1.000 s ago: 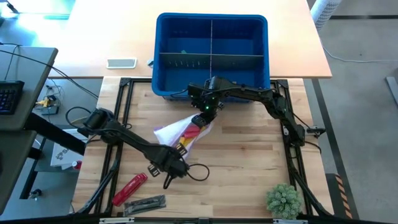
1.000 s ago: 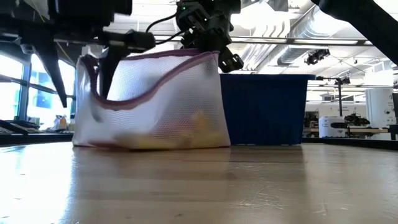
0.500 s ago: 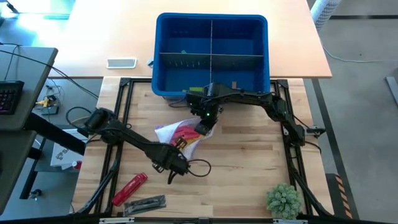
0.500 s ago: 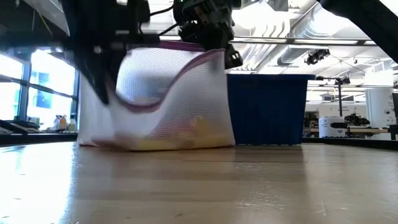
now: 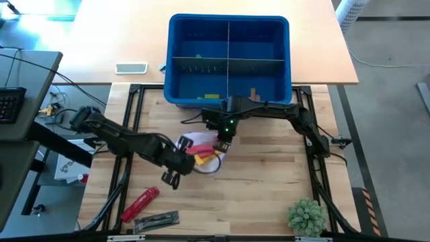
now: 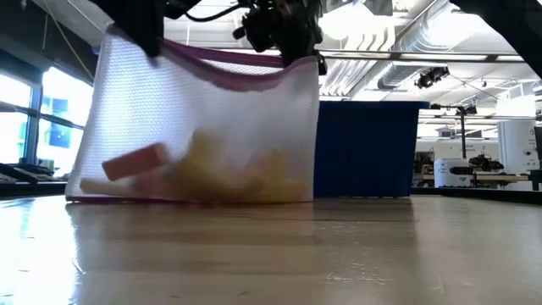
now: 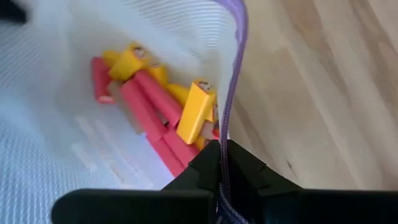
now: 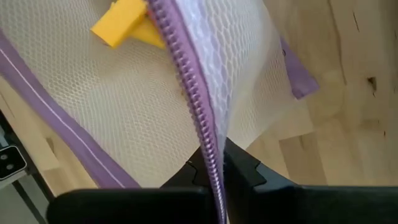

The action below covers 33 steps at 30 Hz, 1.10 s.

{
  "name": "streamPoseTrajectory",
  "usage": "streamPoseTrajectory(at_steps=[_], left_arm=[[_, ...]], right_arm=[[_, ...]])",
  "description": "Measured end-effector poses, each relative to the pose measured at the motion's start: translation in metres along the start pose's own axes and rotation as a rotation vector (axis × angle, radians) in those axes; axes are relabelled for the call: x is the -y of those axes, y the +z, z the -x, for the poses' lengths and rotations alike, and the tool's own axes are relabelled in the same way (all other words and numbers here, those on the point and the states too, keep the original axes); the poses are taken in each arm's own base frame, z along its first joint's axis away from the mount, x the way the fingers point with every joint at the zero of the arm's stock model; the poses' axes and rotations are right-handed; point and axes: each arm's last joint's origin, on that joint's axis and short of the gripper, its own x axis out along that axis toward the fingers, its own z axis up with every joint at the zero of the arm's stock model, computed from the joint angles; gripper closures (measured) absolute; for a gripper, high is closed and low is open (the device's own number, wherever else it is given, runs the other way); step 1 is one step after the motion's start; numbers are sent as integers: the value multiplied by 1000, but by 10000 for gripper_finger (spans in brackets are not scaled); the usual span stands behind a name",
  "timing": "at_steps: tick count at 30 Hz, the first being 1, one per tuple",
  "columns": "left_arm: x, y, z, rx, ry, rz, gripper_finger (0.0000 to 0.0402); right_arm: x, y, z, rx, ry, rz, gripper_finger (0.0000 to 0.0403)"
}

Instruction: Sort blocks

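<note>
Two hands pinch the same white mesh bag (image 5: pixel 195 149) near the middle of the high view. The left hand (image 7: pixel 219 163) is pressed together on the bag's purple zipper edge (image 7: pixel 233 74), and in the high view it sits at the bag's lower left (image 5: pixel 176 161). The right hand (image 8: pixel 211 163) is also pressed together on the zipper edge, at the bag's upper right in the high view (image 5: pixel 222 140).

In the low view the bag (image 6: pixel 195 127) hangs from both hands at the upper left of the frame, its mouth held up and its bottom resting on the wooden surface (image 6: pixel 339 254).

Inside lie the blocks (image 7: pixel 155 112). The left wrist view shows several red bars and some yellow ones in a loose heap, most with their long axes running diagonally from upper left to lower right of that frame; one yellow block (image 7: pixel 195 112) is tilted more steeply and lies on top. In the low view a reddish block (image 6: pixel 134 162) lies nearly level at the bag's lower left, with yellowish ones heaped to its right.

Beyond the bag, in the upper middle of the high view, stands a blue bin (image 5: pixel 176 40) with four compartments, holding a few small pieces. A red tool (image 5: pixel 140 204) lies at the lower left, well apart.
</note>
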Motion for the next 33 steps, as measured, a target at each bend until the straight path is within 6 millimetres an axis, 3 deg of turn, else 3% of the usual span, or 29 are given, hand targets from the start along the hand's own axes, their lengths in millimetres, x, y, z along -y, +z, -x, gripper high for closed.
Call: streamPoseTrajectory(at_steps=[5,14,20,25,33], left_arm=[[-10,-5,8,24,12,81,401],[-20,-35,13,180,-12,328,402],[-18,-52,12,247,-14,430,402],[-18,-56,13,282,-22,477,402],[-18,-58,16,291,-36,462,402]], right_arm=[[-5,-5,6,6,1,-6,387],[-15,-24,41,101,-42,-19,286],[-26,-39,68,208,-35,32,273],[-60,-49,80,368,-38,126,273],[-123,-76,70,503,-137,197,273]])
